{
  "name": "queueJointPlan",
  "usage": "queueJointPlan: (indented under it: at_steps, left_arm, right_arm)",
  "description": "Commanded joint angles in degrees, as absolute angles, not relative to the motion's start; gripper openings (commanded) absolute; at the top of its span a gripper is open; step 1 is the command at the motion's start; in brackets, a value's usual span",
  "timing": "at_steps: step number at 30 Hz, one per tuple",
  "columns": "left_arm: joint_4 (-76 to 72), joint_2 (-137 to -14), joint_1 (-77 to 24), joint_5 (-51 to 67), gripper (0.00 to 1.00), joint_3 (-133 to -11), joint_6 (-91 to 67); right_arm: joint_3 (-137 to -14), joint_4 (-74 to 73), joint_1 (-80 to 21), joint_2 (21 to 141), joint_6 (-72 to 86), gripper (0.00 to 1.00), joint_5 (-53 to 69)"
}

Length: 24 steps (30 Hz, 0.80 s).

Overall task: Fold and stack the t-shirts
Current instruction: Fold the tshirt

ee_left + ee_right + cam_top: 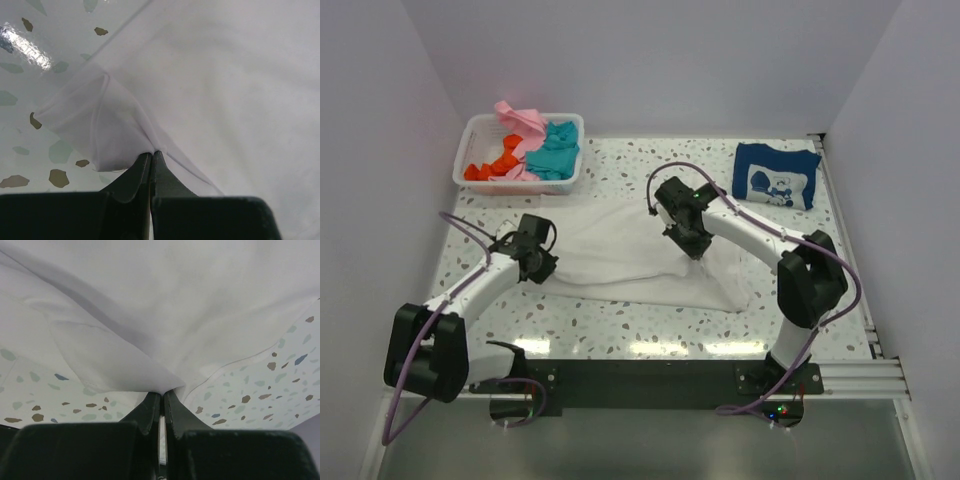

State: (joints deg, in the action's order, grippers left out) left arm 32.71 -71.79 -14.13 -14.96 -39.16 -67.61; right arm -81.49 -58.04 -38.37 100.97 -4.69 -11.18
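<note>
A white t-shirt lies spread across the middle of the speckled table. My left gripper is shut on its left edge; in the left wrist view the closed tips pinch a raised fold of white cloth. My right gripper is shut on the shirt's right part, and the right wrist view shows the closed tips gripping a bunched fold. A folded navy t-shirt with a white cartoon print lies at the back right. Pink, teal and orange t-shirts sit in the basket.
A white slotted plastic basket stands at the back left corner. White walls close in the table on the left, back and right. A metal rail runs along the near edge by the arm bases.
</note>
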Motion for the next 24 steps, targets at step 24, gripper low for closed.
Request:
queueJointPlan:
  at_steps: [24]
  left_arm:
    - [23.38, -81.38, -12.48, -19.42, 0.28, -48.34, -64.34]
  right_arm:
    - [-86.49, -50.54, -34.19, 108.63, -8.88, 0.00, -10.72]
